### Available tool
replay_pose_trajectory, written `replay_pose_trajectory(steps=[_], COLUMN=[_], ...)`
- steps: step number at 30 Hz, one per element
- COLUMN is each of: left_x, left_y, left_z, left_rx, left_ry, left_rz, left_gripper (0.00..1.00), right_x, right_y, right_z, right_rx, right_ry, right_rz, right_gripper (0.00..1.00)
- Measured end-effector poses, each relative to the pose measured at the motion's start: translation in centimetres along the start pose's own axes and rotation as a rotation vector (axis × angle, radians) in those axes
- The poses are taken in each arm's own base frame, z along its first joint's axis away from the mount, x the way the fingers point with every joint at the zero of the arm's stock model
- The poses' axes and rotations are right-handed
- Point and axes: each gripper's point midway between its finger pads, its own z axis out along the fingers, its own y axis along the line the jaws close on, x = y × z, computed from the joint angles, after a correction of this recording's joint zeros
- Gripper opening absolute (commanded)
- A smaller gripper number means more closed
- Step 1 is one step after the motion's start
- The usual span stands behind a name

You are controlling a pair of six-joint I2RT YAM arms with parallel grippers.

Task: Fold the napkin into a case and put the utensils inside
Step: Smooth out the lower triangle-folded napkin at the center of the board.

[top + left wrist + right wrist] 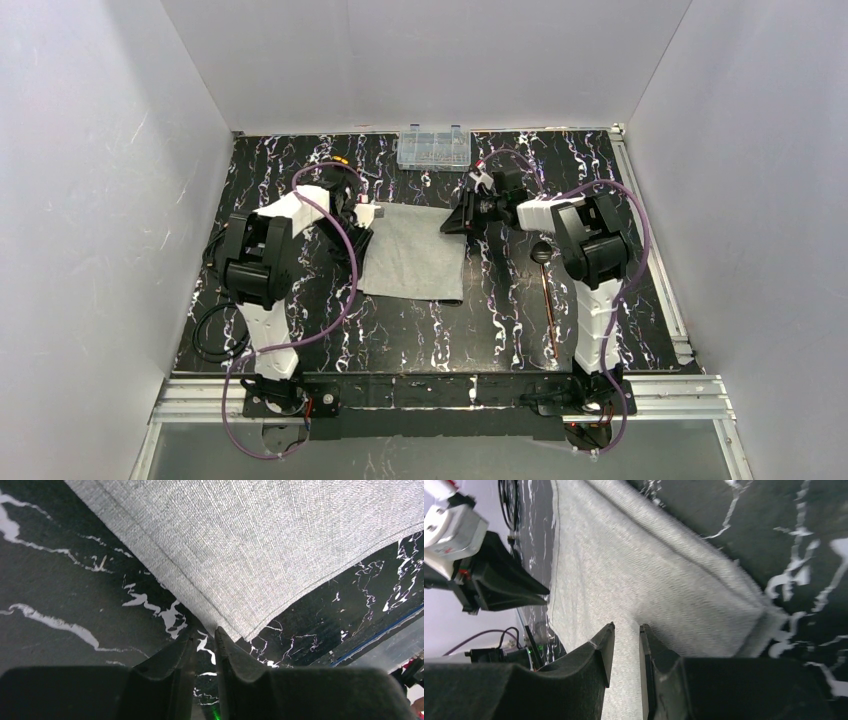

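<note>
A: How is the overhead view lit?
B: Brightly and diffusely. The plain white enclosure walls (100,200) glow evenly, the black white-veined tabletop (500,330) stays dark, and shadows are faint.
A: And the wrist views?
B: Left: the light-grey matte cloth napkin (250,545) shows a crisp weave. Right: the same cloth is motion-blurred, and the tabletop veins are smeared.

No text is readable anywhere; the far clear box (433,148) is perhaps too small.

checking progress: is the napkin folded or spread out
Folded over and lying flat: in the right wrist view the napkin shows stacked layers along one edge.
</note>
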Motion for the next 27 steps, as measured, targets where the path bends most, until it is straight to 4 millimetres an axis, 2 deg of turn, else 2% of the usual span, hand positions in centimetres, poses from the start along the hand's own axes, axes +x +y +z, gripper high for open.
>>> replay_pose_trajectory(steps=[2,5,10,12,14,16,21,24,27], left_x=[-0.1,-1.1,-5.7,-7.4,-8.7,-10.7,-13.4,-14.3,-14.8], left_y=[0.0,-0.4,-1.3,-2.0,-2.6,-2.9,-2.6,-1.6,-0.3], left_z=[-0.6,-2.5,-6.7,-7.6,-7.8,-7.1,-2.6,0.0,1.3], left_rx=[-0.012,-0.027,-0.039,-0.017,0.012,0.039,0.073,0.056,0.020], left_ry=[-0.008,-0.030,-0.175,-0.231,-0.263,-0.292,-0.271,-0.234,-0.209], left_rz=[0.009,0.026,0.088,0.105,0.112,0.130,0.146,0.142,0.124], left_gripper=[0.26,0.29,0.32,0.31,0.31,0.32,0.32,0.32,0.32], right_x=[-0.7,-1.1,-1.0,-1.0,-1.1,-1.3,-1.9,-2.0,-1.8], right_y=[-1.0,-1.1,-1.2,-1.4,-1.3,-1.3,-1.3,-1.1,0.3], right_z=[-0.2,-0.1,0.6,1.0,1.1,1.1,1.2,1.1,0.0], right_rx=[0.009,0.002,-0.018,-0.029,-0.040,-0.041,-0.040,-0.039,-0.045], right_ry=[-0.014,-0.017,-0.021,-0.022,-0.026,-0.034,-0.065,-0.072,-0.080], right_rz=[0.017,0.023,0.029,0.038,0.046,0.045,0.042,0.045,0.045], right_gripper=[0.32,0.30,0.25,0.24,0.23,0.23,0.25,0.33,0.43])
